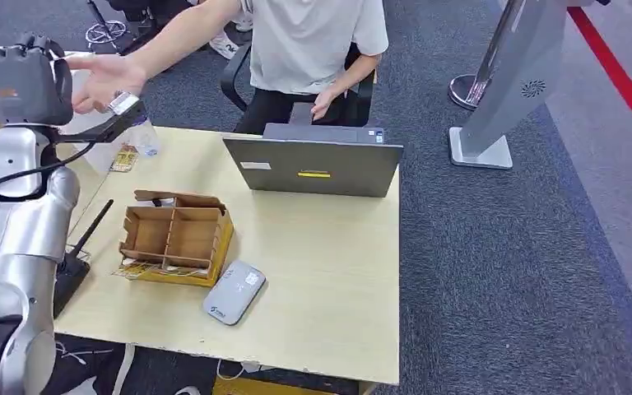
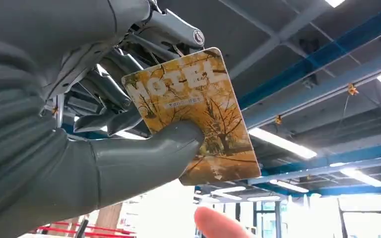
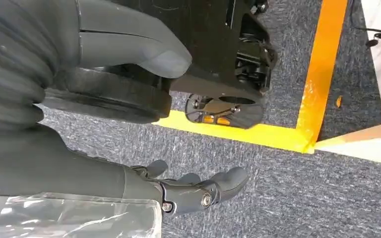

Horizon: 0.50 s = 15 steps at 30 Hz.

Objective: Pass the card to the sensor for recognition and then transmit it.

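Head view: pale wooden table [image 1: 329, 271] on grey carpet [image 1: 510, 263].

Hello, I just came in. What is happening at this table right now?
The robot's left hand is raised and holds a yellow hotel card between thumb and fingers. A seated person's hand reaches toward it, apparently to take the card. The grey card sensor lies on the table beside a cardboard box. The right hand hangs over the floor, holding nothing.
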{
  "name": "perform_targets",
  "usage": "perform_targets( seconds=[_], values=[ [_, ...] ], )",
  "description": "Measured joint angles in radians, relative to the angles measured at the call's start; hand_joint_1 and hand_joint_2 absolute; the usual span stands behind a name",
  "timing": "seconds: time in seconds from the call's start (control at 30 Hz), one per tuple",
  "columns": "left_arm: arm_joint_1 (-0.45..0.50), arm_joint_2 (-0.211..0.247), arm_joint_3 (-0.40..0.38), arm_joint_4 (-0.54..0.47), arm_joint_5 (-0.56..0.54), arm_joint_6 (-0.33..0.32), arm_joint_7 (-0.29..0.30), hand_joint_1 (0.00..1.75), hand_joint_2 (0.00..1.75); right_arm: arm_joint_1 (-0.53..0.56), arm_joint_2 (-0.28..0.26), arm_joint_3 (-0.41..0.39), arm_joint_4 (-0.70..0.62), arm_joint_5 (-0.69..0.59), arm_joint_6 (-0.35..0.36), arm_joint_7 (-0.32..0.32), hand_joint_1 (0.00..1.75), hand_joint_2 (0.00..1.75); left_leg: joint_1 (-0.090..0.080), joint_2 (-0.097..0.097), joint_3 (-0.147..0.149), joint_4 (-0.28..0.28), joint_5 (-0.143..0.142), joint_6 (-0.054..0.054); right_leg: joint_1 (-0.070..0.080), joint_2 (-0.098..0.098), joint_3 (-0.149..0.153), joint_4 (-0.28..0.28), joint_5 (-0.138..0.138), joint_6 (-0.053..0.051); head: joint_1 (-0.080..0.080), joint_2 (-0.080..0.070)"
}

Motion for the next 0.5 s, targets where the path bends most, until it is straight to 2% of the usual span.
perform_targets(
  seconds=[0.2, 0.5],
  values=[
    [-0.031, -0.005, 0.000, 0.044, 0.029, -0.015, -0.004, 0.00, 1.75, -0.001, 0.000, 0.004, 0.000, -0.002, 0.002, 0.001, 0.00, 1.75, 0.000, 0.000, 0.000, 0.000, 0.000, 0.000, 0.000, 0.000, 0.000, 0.000, 0.000, 0.000, 0.000, 0.000],
    [-0.004, -0.021, 0.000, 0.024, 0.067, -0.030, -0.015, 0.00, 1.75, 0.000, 0.000, 0.004, 0.000, -0.008, -0.005, -0.003, 0.00, 1.75, 0.000, 0.000, 0.000, 0.000, 0.000, 0.000, 0.000, 0.000, -0.001, 0.000, 0.000, 0.000, 0.000, 0.000]
  ],
)
